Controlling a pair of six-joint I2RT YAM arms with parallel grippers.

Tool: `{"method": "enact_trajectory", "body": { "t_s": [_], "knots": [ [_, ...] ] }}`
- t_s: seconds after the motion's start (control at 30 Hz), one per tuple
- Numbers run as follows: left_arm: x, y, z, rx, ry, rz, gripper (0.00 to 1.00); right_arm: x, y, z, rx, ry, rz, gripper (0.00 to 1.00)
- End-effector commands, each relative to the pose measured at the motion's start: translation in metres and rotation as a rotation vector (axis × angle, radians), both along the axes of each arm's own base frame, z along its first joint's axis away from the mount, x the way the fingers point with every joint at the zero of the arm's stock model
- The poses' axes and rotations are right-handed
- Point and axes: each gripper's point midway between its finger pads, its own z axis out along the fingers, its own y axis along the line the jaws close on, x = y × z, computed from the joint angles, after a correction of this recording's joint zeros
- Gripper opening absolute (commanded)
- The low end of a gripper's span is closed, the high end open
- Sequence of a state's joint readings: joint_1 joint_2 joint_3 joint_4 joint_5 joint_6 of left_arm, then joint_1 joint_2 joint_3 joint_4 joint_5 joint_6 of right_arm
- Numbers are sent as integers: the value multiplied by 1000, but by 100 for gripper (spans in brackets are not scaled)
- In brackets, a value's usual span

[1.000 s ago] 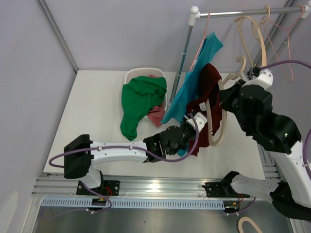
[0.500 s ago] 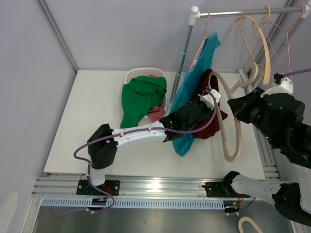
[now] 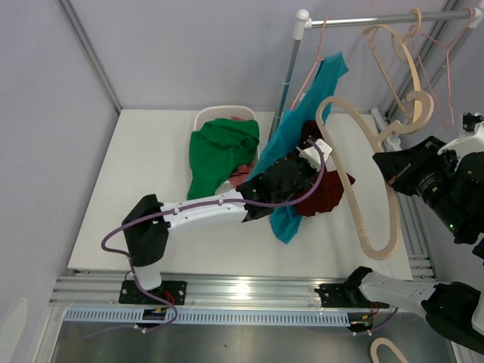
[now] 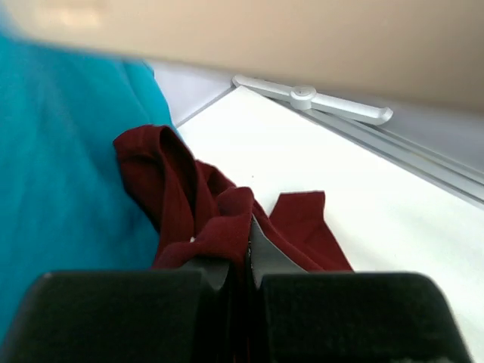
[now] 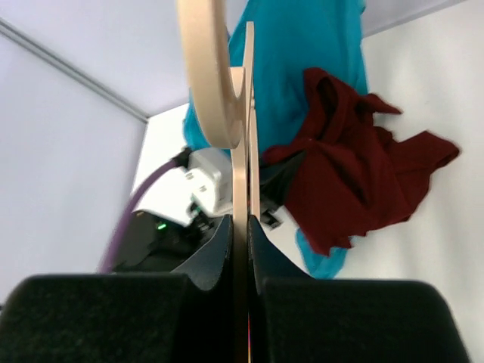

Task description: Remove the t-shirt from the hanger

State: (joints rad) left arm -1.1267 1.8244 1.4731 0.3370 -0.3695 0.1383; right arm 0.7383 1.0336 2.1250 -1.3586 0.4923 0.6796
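The left pincer [image 4: 242, 261] was clenched on the maroon t-shirt [image 3: 331, 189], a fold of the cloth pinched between its closed fingers. From that grip the rest of the t-shirt spread ahead of the pincer in a crumpled heap, its far edge hanging above the white surface [image 3: 151, 197]. Just to the left of this pincer hung a teal shirt [image 3: 318, 91], touching the maroon cloth. Above the left pincer, close to its camera, ran a blurred beige band.

The right pincer [image 5: 240, 234] was clamped shut on the beige hanger [image 5: 208, 76], gripping it by its thin flat neck. The hanger's hook curled up just above the fingertips. From overhead the hanger's long arm swept from the pincer out over the surface, bare of cloth. The t-shirt lay beyond this pincer and to the right of the hanger, off it. The left arm's white wrist showed beyond it to the left.

Far to the left of both pincers a green garment [image 3: 219, 151] draped over a white basket [image 3: 215, 112]
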Motion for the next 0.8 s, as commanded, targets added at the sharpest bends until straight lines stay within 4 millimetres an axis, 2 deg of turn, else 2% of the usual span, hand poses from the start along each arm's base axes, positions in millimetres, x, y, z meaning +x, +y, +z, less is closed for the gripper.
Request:
{"method": "enact_trajectory", "body": {
  "t_s": [0.0,0.03,0.07,0.13,0.17,0.23,0.27,0.33,0.37,0.4,0.43,0.47,0.5,0.53,0.57,0.63,0.67,0.7,0.77],
  "knots": [
    [-26,19,65,-145,-40,-39,1,2,-15,-23,-178,59,-34,0],
    [-32,22,70,-135,-59,-41,1,8,-12,-21,-194,49,-40,0],
    [-48,29,89,-157,-80,-42,1,13,-12,-18,-203,32,-46,0],
    [-61,40,96,-157,-89,-32,1,25,-13,-3,-217,-29,-87,0],
    [-77,50,117,-197,-92,-72,1,29,-14,7,-207,-63,-103,0],
    [-91,62,121,-202,-49,-99,1,38,-18,12,-260,-88,-144,0],
    [-99,68,132,-217,-43,-135,1,43,-17,18,-261,-107,-157,0],
    [-113,93,158,-245,-30,-161,1,49,-22,22,-309,-122,-194,0],
    [-118,103,181,-273,-41,-173,1,56,-18,25,-317,-131,-202,0],
    [-124,114,194,-284,-47,-182,1,59,-17,27,-330,-139,-207,0],
    [-126,122,194,-252,-36,-181,1,62,-17,29,-337,-147,-214,0],
    [-131,135,225,-302,-61,-182,1,66,-18,33,-350,-159,-232,0],
    [-129,146,235,-304,-85,-157,1,70,-17,33,-364,-164,-235,0],
    [-128,161,256,-333,-118,-129,1,73,-16,35,-374,-173,-238,0],
    [-123,168,263,-334,-138,-99,1,77,-17,42,-366,-196,-254,0],
    [-117,185,294,-348,-181,-59,1,86,-14,44,-397,-208,-249,0],
    [-108,192,300,-349,-191,-30,1,92,-17,49,-390,-222,-267,0],
    [-108,208,325,-395,-224,-15,1,102,-10,47,-405,-218,-247,0],
    [-98,219,337,-406,-249,14,1,111,-12,53,-407,-225,-255,0]
  ]
}}
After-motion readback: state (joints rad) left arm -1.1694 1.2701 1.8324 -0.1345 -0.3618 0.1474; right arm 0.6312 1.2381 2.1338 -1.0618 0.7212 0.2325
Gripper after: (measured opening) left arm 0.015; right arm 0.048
